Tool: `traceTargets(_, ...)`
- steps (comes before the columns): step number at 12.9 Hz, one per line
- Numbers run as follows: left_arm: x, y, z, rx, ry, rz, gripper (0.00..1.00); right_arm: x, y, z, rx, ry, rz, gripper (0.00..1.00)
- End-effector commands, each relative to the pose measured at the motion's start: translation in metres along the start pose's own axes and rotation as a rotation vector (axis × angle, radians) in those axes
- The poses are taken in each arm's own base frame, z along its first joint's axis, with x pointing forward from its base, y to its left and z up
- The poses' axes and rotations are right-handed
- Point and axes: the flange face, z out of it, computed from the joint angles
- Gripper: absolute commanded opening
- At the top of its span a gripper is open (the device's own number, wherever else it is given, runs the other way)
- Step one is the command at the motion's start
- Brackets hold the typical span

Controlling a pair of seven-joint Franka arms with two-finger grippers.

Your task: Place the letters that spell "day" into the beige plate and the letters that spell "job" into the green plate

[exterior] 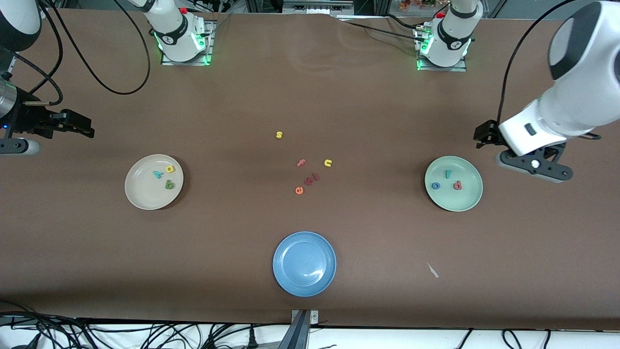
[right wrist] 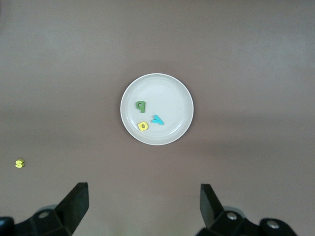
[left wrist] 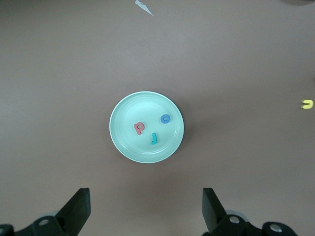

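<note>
The beige plate (exterior: 145, 194) holds the letters of "day": an olive-green one (exterior: 169, 184), a yellow one (exterior: 169, 169) and a teal "y" (exterior: 158, 174). The green plate (exterior: 457, 201) holds the letters of "job": a teal "j" (exterior: 448, 173), a blue "o" (exterior: 436, 185) and a pinkish-red one (exterior: 457, 185). My left gripper (exterior: 484, 134) hangs open and empty over bare table beside the green plate (left wrist: 133, 110). My right gripper (exterior: 80, 125) hangs open and empty over bare table beside the beige plate (right wrist: 167, 96).
An empty blue plate (exterior: 290, 271) sits near the table's front edge. Loose letters lie mid-table: a yellow "s" (exterior: 279, 134), a pink "f" (exterior: 301, 163), a yellow "u" (exterior: 328, 163), an orange-red "e" (exterior: 299, 190) and dark red pieces (exterior: 312, 179). A white scrap (exterior: 432, 270) lies nearer the camera than the green plate.
</note>
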Motion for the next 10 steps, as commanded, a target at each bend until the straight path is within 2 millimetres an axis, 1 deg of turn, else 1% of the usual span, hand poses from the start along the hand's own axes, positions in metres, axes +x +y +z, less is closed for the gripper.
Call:
traceTargets(1, -0.016, -0.022, 0.008, -0.013, -0.017, 0.009, 1.0, -0.003, 0.003, -0.004, -0.003, -0.006, 0.001, 1.0)
traceTargets(3, -0.027, -0.023, 0.011, 0.013, 0.024, -0.004, 1.0, -0.003, 0.003, -0.004, -0.004, -0.006, 0.001, 1.0)
traceTargets(5, -0.044, -0.021, 0.019, 0.048, 0.103, -0.015, 1.0, -0.003, 0.003, -0.004, -0.004, -0.006, 0.001, 1.0)
traceTargets(6, -0.052, -0.02, 0.018, 0.057, 0.124, -0.027, 1.0, -0.003, 0.003, -0.004, -0.004, -0.006, 0.001, 1.0)
traceTargets(7, -0.056, -0.028, 0.013, 0.059, 0.134, -0.043, 1.0, -0.003, 0.003, -0.004, -0.004, -0.006, 0.001, 1.0)
traceTargets(9, -0.061, -0.031, 0.001, 0.063, 0.154, -0.061, 1.0, -0.003, 0.003, -0.004, -0.004, -0.006, 0.001, 1.0)
traceTargets(10, -0.063, -0.032, 0.001, 0.058, 0.139, -0.062, 1.0, -0.003, 0.003, -0.004, -0.004, -0.007, 0.002, 1.0)
